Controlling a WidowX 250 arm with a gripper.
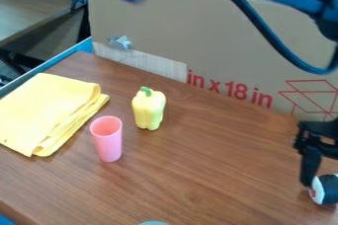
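At the right edge of the camera view hangs the black gripper (pixel 312 151), low over the table and partly cut off by the frame. Just below it, touching or nearly so, lies a small round object (pixel 324 189) with a white face, a reddish centre and a dark side. Left of the middle, a pale yellow bell pepper (pixel 149 110) with a green stem stands upright. A pink cup (pixel 108 140) stands upright, in front of the pepper and a little to its left. A folded yellow cloth (pixel 46 110) lies at the left.
A cardboard panel (pixel 218 36) with a metal clip (pixel 120 42) rises behind the wooden table (pixel 211 169). The blue-lit arm and a cable cross the top. A pale rounded object (pixel 153 223) shows at the bottom edge.
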